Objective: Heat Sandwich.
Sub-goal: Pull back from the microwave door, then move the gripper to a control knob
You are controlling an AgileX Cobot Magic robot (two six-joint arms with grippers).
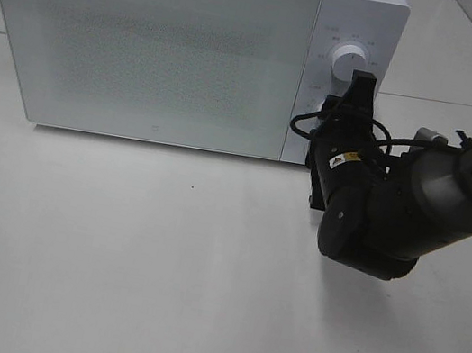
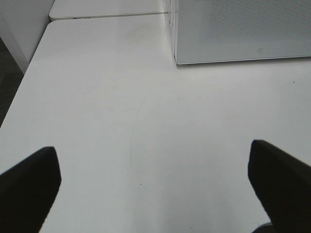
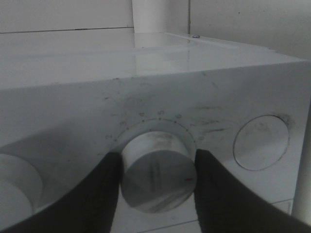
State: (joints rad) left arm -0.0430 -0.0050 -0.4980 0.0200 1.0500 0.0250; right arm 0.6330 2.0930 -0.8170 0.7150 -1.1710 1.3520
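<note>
So the right gripper (image 3: 156, 158) is clamped on a dial (image 3: 156, 182) on the front panel of the microwave (image 1: 148, 51). One black finger (image 3: 97, 194) is pressed against each side of it, and nothing else is between them. Just beside the gripper on one side there's a second dial (image 3: 14, 187), and on the other side a round button (image 3: 261, 141) set flush in the panel. The microwave door (image 1: 136, 68) runs away from the gripper, and it's closed. The sandwich doesn't show up in any view, so I can't tell where it is. The left gripper (image 2: 155, 187) hangs over the bare white table (image 2: 121, 121), spread wide with nothing between its fingers. A lower corner of the microwave sits ahead of it and off to one side, well apart.
</note>
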